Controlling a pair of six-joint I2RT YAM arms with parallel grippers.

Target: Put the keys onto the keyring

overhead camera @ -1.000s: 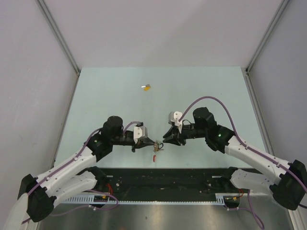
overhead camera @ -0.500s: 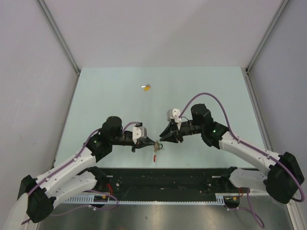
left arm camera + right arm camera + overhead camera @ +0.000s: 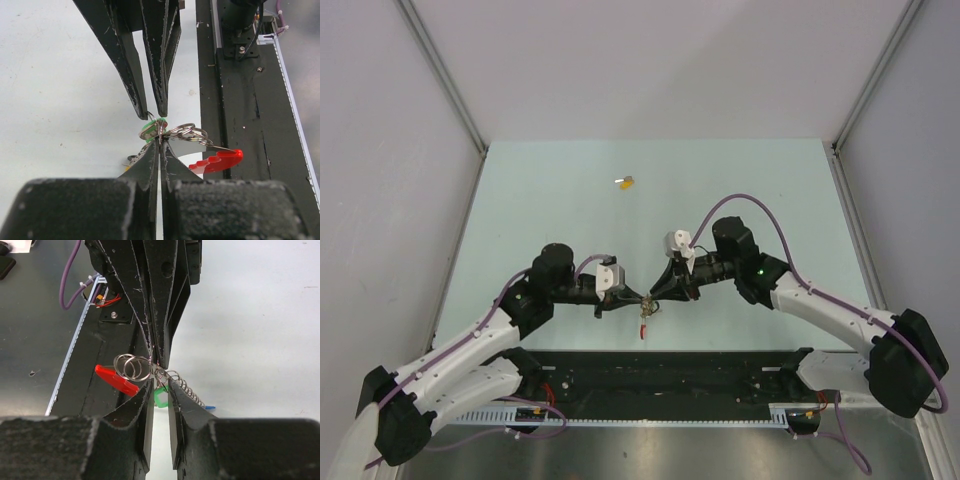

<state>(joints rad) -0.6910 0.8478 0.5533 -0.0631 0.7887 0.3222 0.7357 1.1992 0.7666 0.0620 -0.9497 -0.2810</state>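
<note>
Green key (image 3: 161, 397), at tips of still-open right end effector (image 3: 161, 384), meets keyring (image 3: 187, 134) clamped by left end effector (image 3: 159, 143), seemingly unthreaded; yellow key (image 3: 625, 182) lies well apart.

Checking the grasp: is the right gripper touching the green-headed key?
Touching. Right wrist view: the green-headed key sits at the fingertips of the right gripper, which are still slightly open.

Centre, near edge: left gripper (image 3: 638, 299) and right gripper (image 3: 654, 295) meet tip to tip at the keyring (image 3: 645, 312). The left fingers are clamped on its ring and the right fingers are closing on the green-headed key (image 3: 161, 396), which bars passage between them. Far half of the table (image 3: 750, 180): open, save the yellow-headed key (image 3: 625, 182) left of centre; bounded by side walls (image 3: 380, 200) and the black base rail (image 3: 660, 365) nearest.
</note>
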